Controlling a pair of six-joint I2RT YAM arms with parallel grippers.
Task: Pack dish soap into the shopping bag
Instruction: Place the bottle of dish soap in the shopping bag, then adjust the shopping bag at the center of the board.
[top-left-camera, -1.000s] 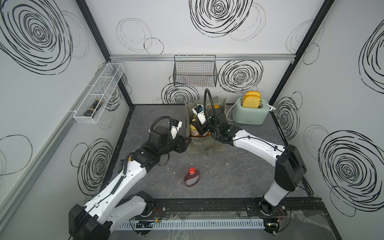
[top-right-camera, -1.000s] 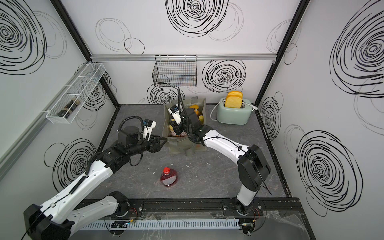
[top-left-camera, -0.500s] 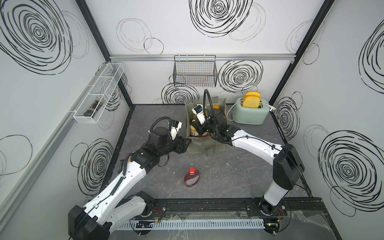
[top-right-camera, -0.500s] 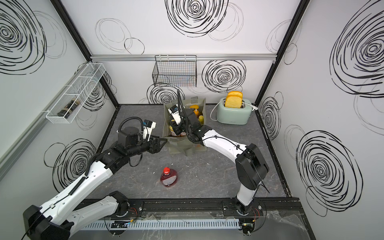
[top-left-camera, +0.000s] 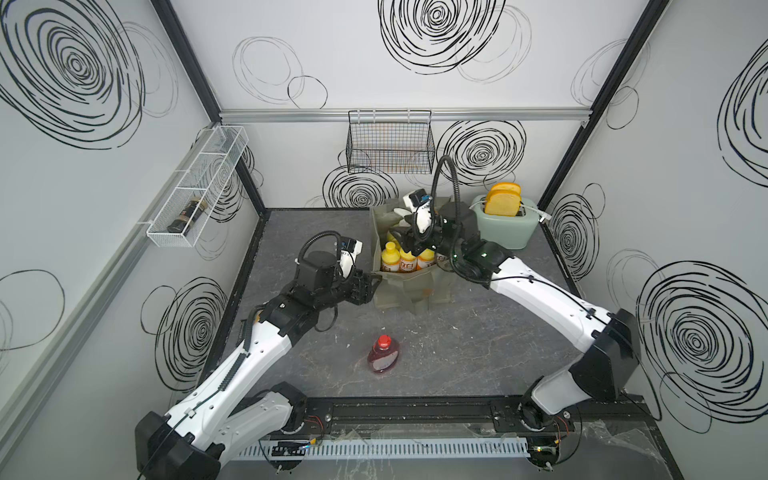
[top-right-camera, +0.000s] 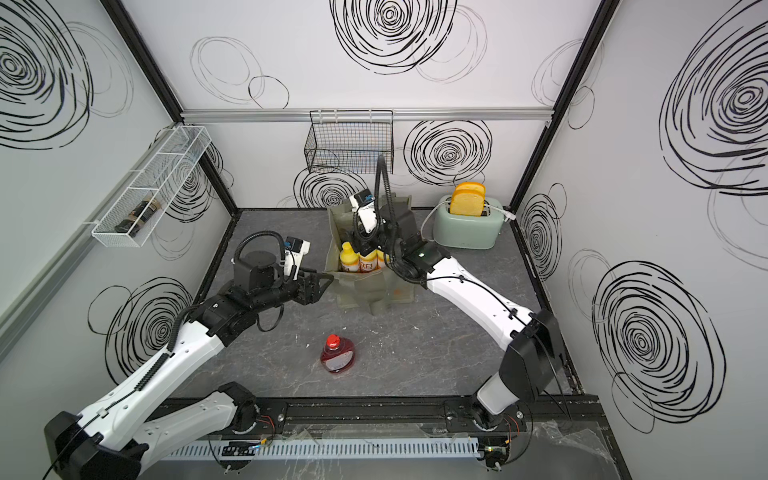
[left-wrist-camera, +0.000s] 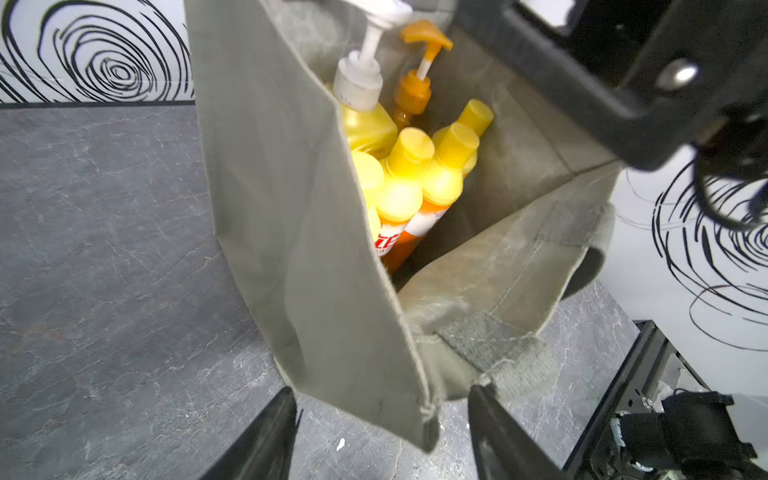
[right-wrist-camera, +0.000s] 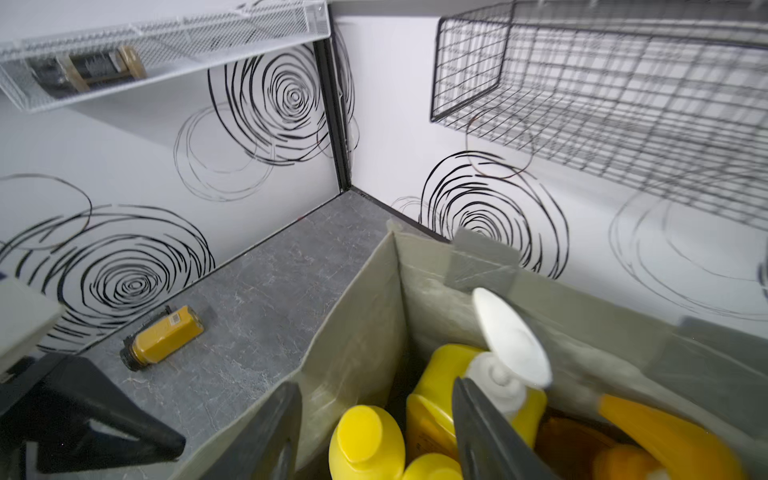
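**Six bottles in, one red bottle still out**

The shopping bag (top-left-camera: 409, 291) stands upright on the tabletop (top-left-camera: 478, 340) with its mouth open. Inside it, four small yellow bottles (left-wrist-camera: 409, 174) with yellow caps are packed together on the side nearest the robot. The yellow pump bottle (left-wrist-camera: 365, 124) and the amber pump bottle (left-wrist-camera: 411, 95) stand behind them against the bag's far wall.

The left tool (left-wrist-camera: 382, 390) sits at the bag's near left corner, fingers spread to either side of the fabric edge. The corner hangs between them, but they are not pinching it. That position suits steadying the soft wall or keeping the mouth open while the other arm works, though right now the fabric looks free.

The right tool (right-wrist-camera: 374, 384) hangs above the bag's mouth, well clear of the small bottles' caps. Its fingers are spread and hold nothing. It appears to be at the release end of a placement, with the bottles below standing on their own.

The red bottle (top-left-camera: 383, 357) is the only dish soap outside the bag. It sits on the tabletop in front of the bag, well apart from it and reachable by either arm. I judge the task nearly done, with fetching that bottle the remaining step. The free space in the bag looks to be beside the small bottles, so the bottle would need to be lowered carefully to avoid tipping them.
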